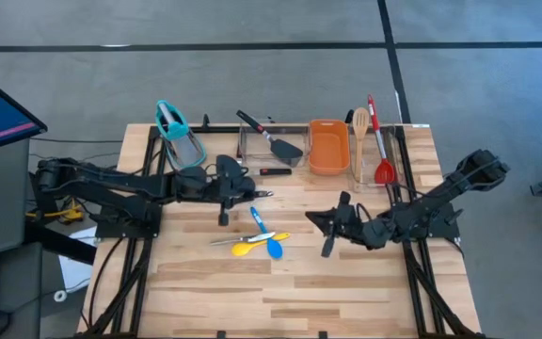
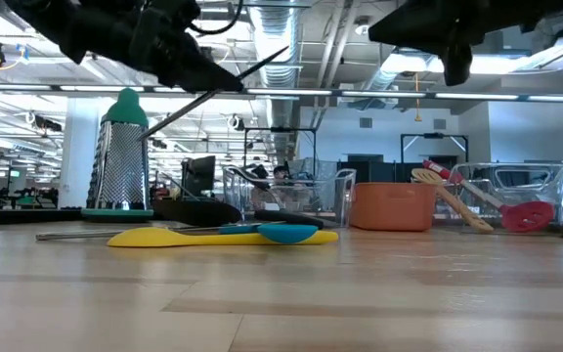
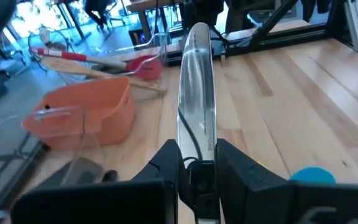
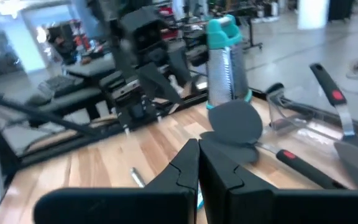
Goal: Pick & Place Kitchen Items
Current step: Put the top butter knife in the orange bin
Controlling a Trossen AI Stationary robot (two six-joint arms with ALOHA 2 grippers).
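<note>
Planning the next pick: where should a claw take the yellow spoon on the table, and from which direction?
Take the yellow spoon at its handle, the thin end nearer the right arm, coming straight down. It lies flat with its bowl beside the blue spoon's bowl, and a metal utensil lies alongside. The handle probably leaves the most room for the fingers.

Silver utensil [image 3: 196, 93] held aloft, spoons [image 1: 257, 245] on table

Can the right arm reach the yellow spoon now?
Probably yes. The right gripper is shut and empty, and the yellow spoon lies on open table beside it, nothing between them.
</note>
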